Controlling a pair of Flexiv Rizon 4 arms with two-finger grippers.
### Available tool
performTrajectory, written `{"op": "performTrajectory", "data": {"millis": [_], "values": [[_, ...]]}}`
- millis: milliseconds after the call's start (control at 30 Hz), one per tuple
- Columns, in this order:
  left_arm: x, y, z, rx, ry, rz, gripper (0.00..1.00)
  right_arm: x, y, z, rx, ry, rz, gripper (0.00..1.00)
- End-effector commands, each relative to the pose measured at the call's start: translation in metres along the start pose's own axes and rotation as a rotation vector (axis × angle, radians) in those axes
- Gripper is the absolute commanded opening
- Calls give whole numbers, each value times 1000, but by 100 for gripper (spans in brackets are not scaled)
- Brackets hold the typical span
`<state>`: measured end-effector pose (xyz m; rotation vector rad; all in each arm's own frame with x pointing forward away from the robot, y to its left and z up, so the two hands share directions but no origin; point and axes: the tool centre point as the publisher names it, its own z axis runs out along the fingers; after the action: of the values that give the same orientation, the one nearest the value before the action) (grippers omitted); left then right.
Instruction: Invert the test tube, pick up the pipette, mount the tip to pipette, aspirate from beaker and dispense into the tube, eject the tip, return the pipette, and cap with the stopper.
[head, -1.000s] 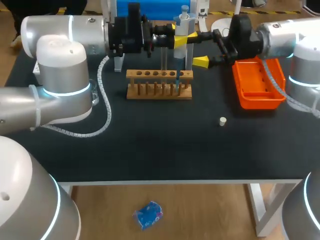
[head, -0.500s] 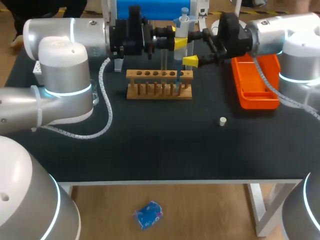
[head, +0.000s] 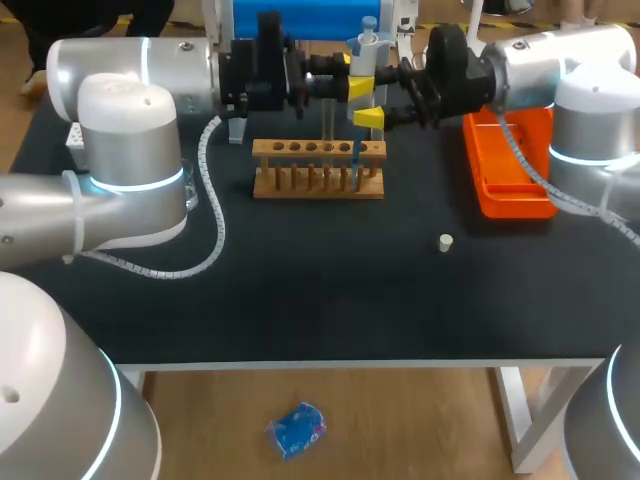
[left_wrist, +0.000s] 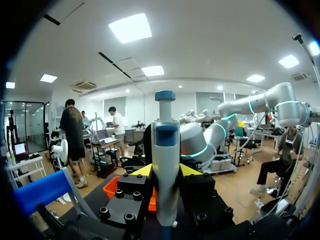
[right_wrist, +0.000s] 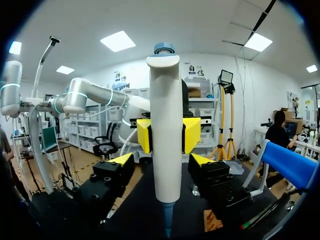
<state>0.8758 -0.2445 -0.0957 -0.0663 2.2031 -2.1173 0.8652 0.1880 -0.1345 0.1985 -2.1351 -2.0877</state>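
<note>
Standing upright, the pipette is gripped by the left hand.

Matt black worktop, bare pale wooden tube rack, glossy orange plastic tray, smooth white and blue plastic pipette, shiny silver casing on left arm

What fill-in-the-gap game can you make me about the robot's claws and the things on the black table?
The claw gripping the pipette belongs to the ___ arm.
The right claw is ___, not gripping anything.
The rack below the pipette is made of ___.
The tray next to the rack is coloured ___.
Missing words: left; open; wood; orange.
</note>
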Motion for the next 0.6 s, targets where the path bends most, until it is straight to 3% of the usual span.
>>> {"op": "performTrajectory", "data": {"millis": [33,167,400,600], "values": [[1,0,0,6,-6,1,0,1,-2,0,-7,-4,-1,47],[1,0,0,8,-5,0,0,1,-2,0,-11,-4,1,38],[1,1,0,6,-3,-4,0,0,-1,0,-14,-4,4,0],[1,2,1,4,1,-10,0,0,-1,0,-16,-5,6,0]]}}
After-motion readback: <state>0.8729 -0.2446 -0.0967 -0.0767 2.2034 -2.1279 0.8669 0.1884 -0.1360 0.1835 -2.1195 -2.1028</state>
